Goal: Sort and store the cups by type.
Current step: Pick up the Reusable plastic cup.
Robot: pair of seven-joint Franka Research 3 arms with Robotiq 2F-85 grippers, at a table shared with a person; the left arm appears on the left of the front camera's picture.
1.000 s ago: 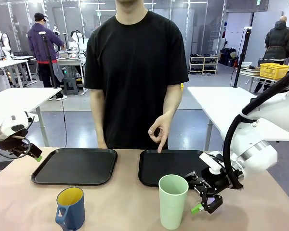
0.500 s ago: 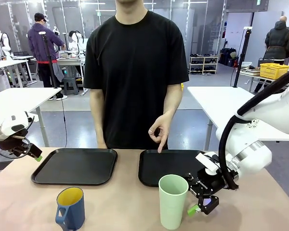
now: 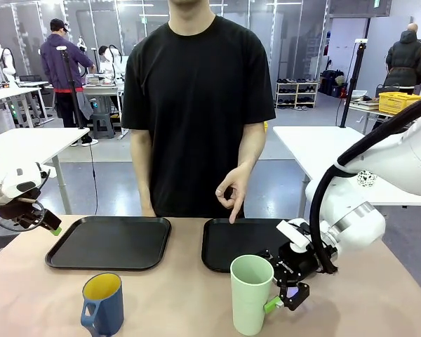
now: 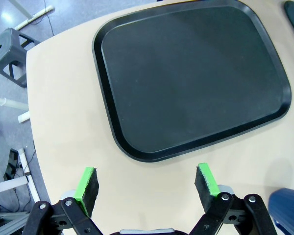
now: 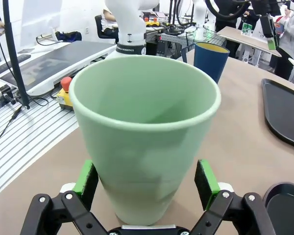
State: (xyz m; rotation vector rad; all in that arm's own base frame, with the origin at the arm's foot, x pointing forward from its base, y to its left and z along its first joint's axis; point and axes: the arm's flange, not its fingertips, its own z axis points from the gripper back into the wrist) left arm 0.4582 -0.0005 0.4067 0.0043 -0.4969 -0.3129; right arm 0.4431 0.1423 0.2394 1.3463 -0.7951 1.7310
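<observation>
Table (image 3: 186, 298), tray L (image 3: 111, 242), tray R (image 3: 240, 242) (both blk), mint tumbler (image 3: 251, 295), blue mug (image 3: 104, 303)

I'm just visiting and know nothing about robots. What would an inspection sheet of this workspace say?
Surface: tan table; left tray and right tray, black, both empty.
Job's things: green tumbler upright before the right tray; blue mug upright before the left tray.
Clutter: nothing seen.
Grippers: right gripper open, pads either side of the tumbler, not closed on it; left gripper open over bare table beside the left tray.
Cables: black hose loops along the right arm.
Surroundings: person across the table, hand pointing down at the right tray; other tables behind.
</observation>
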